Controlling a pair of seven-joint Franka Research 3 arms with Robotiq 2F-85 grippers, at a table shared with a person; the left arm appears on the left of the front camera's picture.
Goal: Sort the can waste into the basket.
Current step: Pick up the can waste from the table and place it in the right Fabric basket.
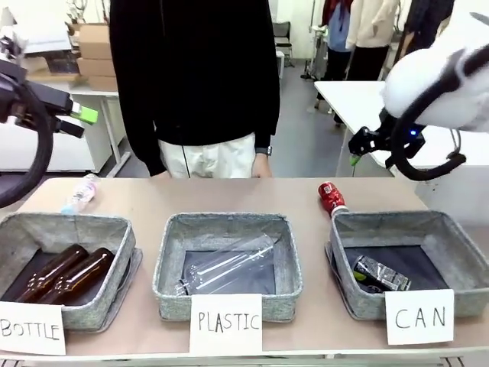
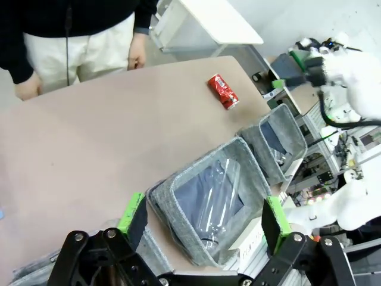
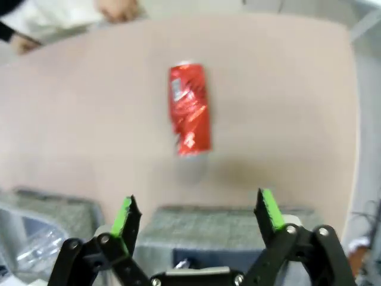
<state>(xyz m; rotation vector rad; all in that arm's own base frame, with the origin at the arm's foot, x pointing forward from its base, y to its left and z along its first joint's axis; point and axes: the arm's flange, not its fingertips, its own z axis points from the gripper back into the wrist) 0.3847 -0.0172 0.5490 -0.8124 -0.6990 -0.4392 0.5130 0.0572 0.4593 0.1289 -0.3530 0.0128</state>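
Lying on bench (image 1: 229,200) behind CAN basket (image 1: 428,229): red can (image 1: 331,196); front view showing black can (image 1: 380,274) inside basket; right wrist view showing right pincer (image 3: 195,213) wide, empty, hovering above red can; left pincer (image 2: 202,219) wide, empty, facing PLASTIC basket (image 2: 178,196).

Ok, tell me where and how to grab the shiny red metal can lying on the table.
Grip the shiny red metal can across the middle of its round body, coming straight down from above. It lies on its side on the table, beyond the grey woven basket, so the open right gripper should straddle its long axis.
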